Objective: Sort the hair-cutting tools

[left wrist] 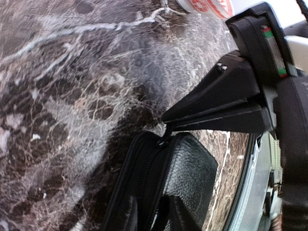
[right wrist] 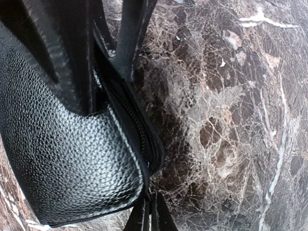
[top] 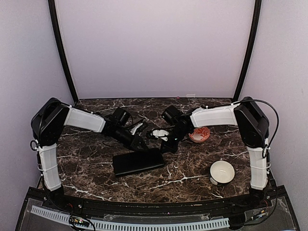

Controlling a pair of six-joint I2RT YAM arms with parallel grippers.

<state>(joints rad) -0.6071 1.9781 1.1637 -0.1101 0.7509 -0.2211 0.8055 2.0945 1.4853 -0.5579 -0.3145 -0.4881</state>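
Left tool [left wrist: 167,120]: fingers nearly together at the case's [left wrist: 183,178] zipper edge; whether it grips, I cannot tell. Right tool [top: 169,144] is closed tight at the case's other far corner. Scissors [top: 159,132] lie on the bench [top: 86,163] just beyond, between both tools.

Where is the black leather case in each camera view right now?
Top external: the black case lies flat mid-table, just nearer than both arm tips.
Left wrist: bottom centre.
Right wrist: fills the left half.
Shared landmark: the white-veined dark marble table.
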